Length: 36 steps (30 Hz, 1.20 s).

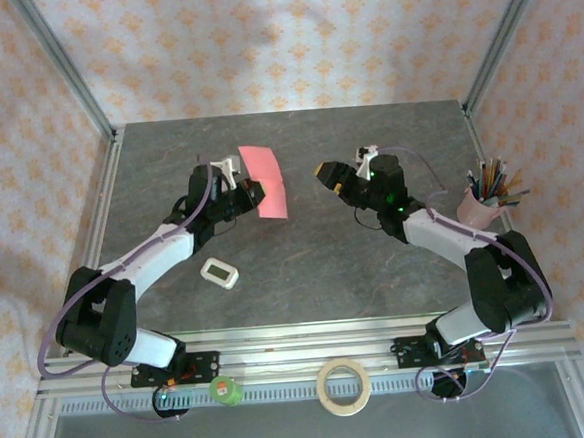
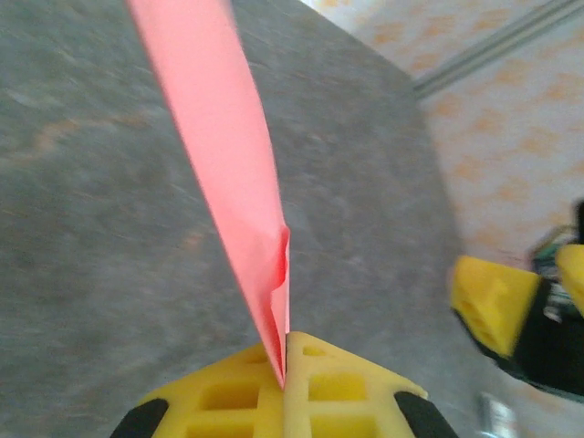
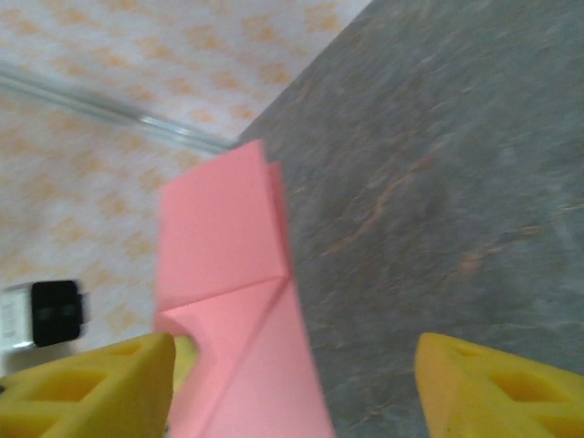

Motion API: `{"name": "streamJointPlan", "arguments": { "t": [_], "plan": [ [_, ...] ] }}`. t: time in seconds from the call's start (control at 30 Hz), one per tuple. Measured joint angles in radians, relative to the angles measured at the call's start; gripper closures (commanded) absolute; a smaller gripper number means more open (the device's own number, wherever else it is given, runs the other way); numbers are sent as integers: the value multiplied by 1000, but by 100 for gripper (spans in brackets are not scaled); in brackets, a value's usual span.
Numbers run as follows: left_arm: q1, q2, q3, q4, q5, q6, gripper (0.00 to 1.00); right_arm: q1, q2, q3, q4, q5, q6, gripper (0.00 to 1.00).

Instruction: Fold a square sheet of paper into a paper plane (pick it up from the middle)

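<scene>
Closest to the lens in the left wrist view, your left gripper has its yellow jaws pressed together on one edge of the square sheet of paper. The sheet runs away from the gripper edge-on and looks clear of the table. In the overhead view, by size, you have one grey table and two arms. The left arm reaches to about 11 o'clock of the table's middle, the right arm to about 1 o'clock. You have one sheet, at 12 o'clock, already doubled over and showing a diagonal crease in the right wrist view. Your right gripper stands at 3 o'clock of the paper, near but apart, jaws spread wide and holding nothing. Next come one cup of coloured sticks at the table's 3 o'clock edge and one tape roll at 6 o'clock on the front rail. After those come one white gadget at 7 o'clock of the paper and one small green object at 9 o'clock of the tape. I judge you partway through the folding, with no dart shape yet. The next move calls for bringing the sheet down to the table with the left gripper and letting go while the right stays away, so the following crease lands square.
</scene>
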Motion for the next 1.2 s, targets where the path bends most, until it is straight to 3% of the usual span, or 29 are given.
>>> {"name": "streamJointPlan", "arguments": {
  "t": [0.17, 0.33, 0.47, 0.6, 0.73, 0.87, 1.2],
  "plan": [
    [-23, 44, 178, -283, -265, 137, 98, 0, -17, 1, -99, 145, -28, 26],
    [-143, 172, 360, -527, -580, 230, 98, 0, -17, 3, -168, 242, -29, 26],
    [-216, 277, 446, -644, -742, 260, 98, 0, -17, 3, -203, 295, -25, 26],
    [-259, 379, 497, -715, -826, 263, 98, 0, -18, 3, -229, 339, -18, 27],
    [-291, 469, 525, -730, -806, 251, 97, -3, -21, 3, -245, 372, -12, 27],
    [-315, 538, 536, -715, -703, 223, 93, -14, -21, 3, -252, 388, -6, 27],
    [-326, 580, 515, -562, -385, 154, 65, -22, -21, 3, -262, 398, 1, 27]
  ]
}}
